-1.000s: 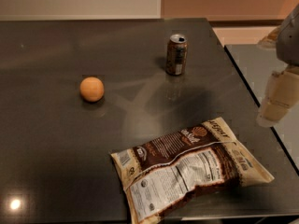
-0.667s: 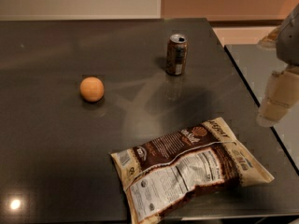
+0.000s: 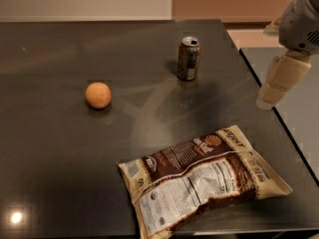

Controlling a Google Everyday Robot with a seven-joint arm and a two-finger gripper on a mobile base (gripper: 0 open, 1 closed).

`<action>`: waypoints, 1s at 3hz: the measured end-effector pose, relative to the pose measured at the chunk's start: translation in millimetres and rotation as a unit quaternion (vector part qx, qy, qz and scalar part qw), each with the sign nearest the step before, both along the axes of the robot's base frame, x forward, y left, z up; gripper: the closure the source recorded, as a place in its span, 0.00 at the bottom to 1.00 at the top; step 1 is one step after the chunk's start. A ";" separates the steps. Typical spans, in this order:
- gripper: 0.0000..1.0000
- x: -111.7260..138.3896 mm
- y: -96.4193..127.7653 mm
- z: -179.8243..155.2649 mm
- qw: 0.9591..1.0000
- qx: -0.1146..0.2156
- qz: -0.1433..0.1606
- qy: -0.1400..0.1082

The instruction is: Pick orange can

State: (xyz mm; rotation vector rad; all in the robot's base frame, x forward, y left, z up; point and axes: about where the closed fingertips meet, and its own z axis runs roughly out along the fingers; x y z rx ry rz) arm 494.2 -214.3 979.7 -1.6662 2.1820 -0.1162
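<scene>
The orange can (image 3: 189, 59) stands upright on the dark table (image 3: 60, 173), toward the far right. It has a dark brown-orange body, a silver top rim and a pale label patch near its base. My gripper (image 3: 269, 95) hangs from the pale arm at the right edge of the view, over the table's right edge. It is to the right of the can and a little nearer to me, well apart from it and holding nothing I can see.
A round orange fruit (image 3: 97, 94) lies left of the can. A brown and cream snack bag (image 3: 202, 179) lies flat near the front right. A second dark surface (image 3: 299, 113) adjoins the table on the right, across a narrow gap.
The gripper has moved slightly away from me and to the left, toward the table. The can, the fruit and the bag have not moved.
</scene>
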 end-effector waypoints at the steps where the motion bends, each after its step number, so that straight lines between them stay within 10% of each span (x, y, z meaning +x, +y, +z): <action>1: 0.00 56.9 1.5 -4.2 0.999 0.027 -0.007 -0.017; 3: 0.00 137.8 19.3 -25.6 0.995 0.084 -0.031 -0.031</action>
